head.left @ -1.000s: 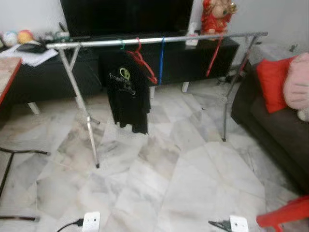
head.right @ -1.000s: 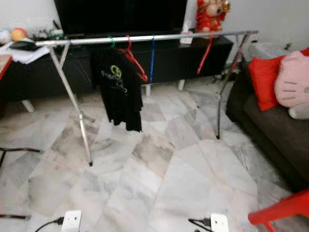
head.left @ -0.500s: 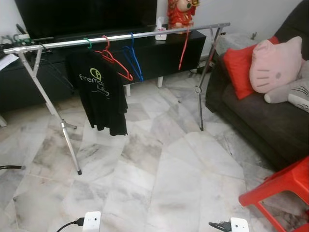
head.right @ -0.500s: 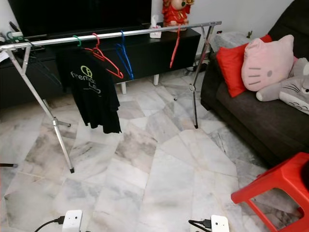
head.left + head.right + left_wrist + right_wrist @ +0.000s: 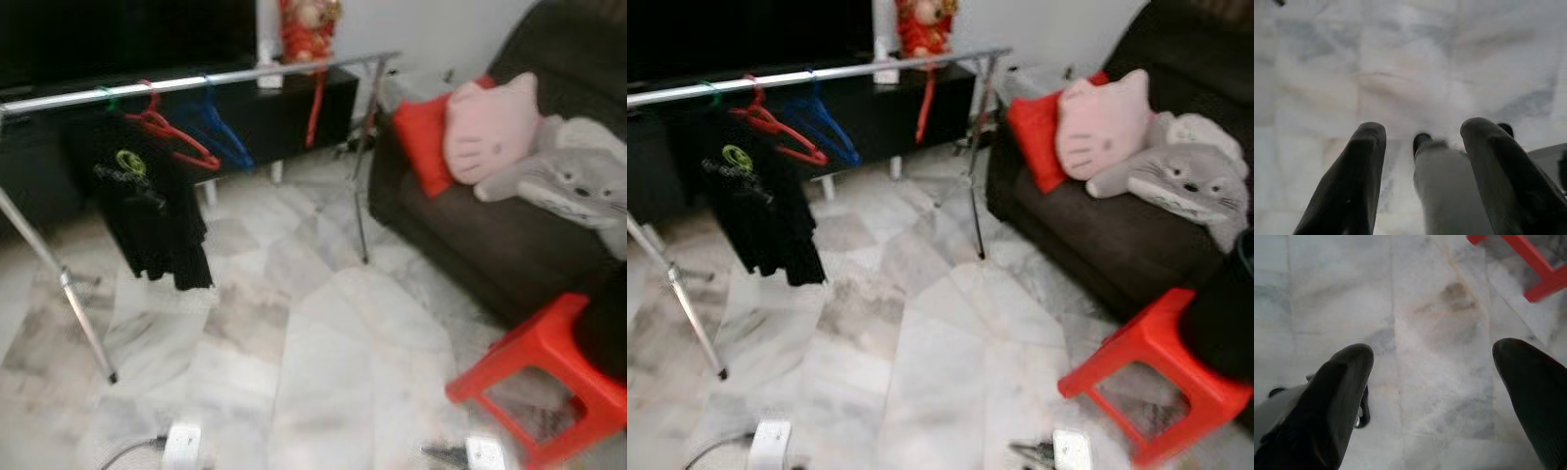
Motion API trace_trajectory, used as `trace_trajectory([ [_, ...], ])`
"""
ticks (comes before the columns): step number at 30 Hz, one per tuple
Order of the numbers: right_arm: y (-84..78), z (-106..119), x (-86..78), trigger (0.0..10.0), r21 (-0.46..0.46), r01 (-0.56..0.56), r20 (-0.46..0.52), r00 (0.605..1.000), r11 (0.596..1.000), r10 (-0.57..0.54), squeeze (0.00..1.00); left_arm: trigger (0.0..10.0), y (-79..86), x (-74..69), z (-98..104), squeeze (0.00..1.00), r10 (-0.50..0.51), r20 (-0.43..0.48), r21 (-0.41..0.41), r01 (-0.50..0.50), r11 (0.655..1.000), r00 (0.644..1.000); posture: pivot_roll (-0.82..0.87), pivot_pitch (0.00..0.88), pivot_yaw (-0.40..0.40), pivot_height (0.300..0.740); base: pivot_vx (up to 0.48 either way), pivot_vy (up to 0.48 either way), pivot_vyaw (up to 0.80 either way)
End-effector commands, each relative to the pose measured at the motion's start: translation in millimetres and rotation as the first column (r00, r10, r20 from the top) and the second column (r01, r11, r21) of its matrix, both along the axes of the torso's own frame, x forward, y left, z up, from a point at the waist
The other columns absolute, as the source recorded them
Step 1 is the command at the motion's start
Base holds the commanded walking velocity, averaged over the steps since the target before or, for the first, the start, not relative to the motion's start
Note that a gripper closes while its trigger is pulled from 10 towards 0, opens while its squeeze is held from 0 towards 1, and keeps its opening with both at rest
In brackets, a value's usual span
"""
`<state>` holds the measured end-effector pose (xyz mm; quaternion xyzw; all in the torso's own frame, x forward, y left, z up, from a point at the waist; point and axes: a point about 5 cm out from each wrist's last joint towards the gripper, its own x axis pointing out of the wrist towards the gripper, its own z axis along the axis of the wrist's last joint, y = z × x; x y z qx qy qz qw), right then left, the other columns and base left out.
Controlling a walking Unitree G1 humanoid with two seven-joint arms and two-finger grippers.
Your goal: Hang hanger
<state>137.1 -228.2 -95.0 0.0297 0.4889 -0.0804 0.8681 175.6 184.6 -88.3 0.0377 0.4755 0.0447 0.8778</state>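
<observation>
A silver clothes rail point(image 5: 245, 73) crosses the room ahead on my left. On it hang a green hanger point(image 5: 106, 95) carrying a black T-shirt point(image 5: 147, 206), a bare red hanger point(image 5: 168, 133), a blue hanger point(image 5: 217, 135) and another red hanger point(image 5: 315, 103) near its right end. My left gripper point(image 5: 1420, 131) hangs open over the marble floor, holding nothing. My right gripper point(image 5: 1434, 352) is also open, wide, over the floor, with nothing between its fingers.
A dark sofa point(image 5: 470, 235) stands on the right with a red cushion point(image 5: 419, 147), a pink cat cushion point(image 5: 490, 127) and a grey plush point(image 5: 578, 186). A red stool point(image 5: 539, 377) is at the near right. A black TV cabinet point(image 5: 274, 113) is behind the rail.
The camera has swung to the right: the rail has slid left in the picture, and the sofa and red stool have come further into view. Both grippers still hang low.
</observation>
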Motion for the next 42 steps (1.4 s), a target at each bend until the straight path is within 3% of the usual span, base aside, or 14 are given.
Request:
trace_trajectory([
  [1, 4.4, -2.4, -3.7, 10.0, 0.011, -0.003, -0.016, 1.0, 1.0, 0.003, 0.0, 10.0, 5.6, -7.4, -2.8, 0.0, -0.008, -0.027, 0.018, 0.008, 1.0, 1.0, -0.03, 0.0, -0.068, 0.74, 0.0, 0.0, -0.71],
  [42, 3.0, -2.1, -3.2, 10.0, 0.007, 0.036, -0.011, 0.999, 0.999, -0.036, 0.0, 10.0, 5.2, -5.0, -1.7, 0.0, -0.022, -0.018, 0.033, 0.022, 0.999, 1.0, -0.03, 0.0, -0.071, 0.74, 0.0, -0.055, -0.71],
])
